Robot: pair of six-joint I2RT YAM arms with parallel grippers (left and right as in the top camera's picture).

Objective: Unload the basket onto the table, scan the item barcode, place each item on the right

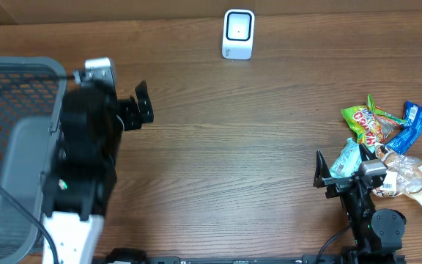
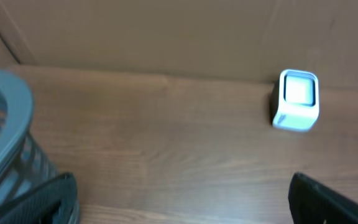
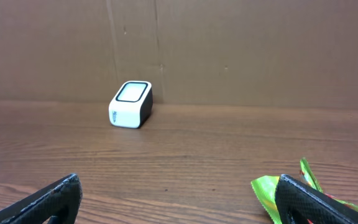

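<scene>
While both arms are hanging over the wooden table (image 1: 233, 169), the right gripper (image 1: 341, 163) is sitting at the near edge with its jaws spread fully and holding nothing. It is hovering just beside the heap of snack packets (image 1: 387, 143) lying at the right-hand side. The pick-up is apparently not yet begun, and this arm is looking best placed for it. The teal packet (image 1: 349, 155) nearest the fingers is offering the easiest target, and pinching it by a crimped end should be keeping its printed faces uncovered, since a barcode is showing to the overhead camera. Farther up on the left, the left gripper (image 1: 143, 104) is likewise gaping empty beside the grey basket (image 1: 20, 70). At the far edge, near the cardboard wall (image 3: 229, 50), the white scanner (image 1: 238, 33) is standing well apart from the packets. Whichever packet is going there, its crinkly film is probably needing to be held flat and turned slowly before the window.
</scene>
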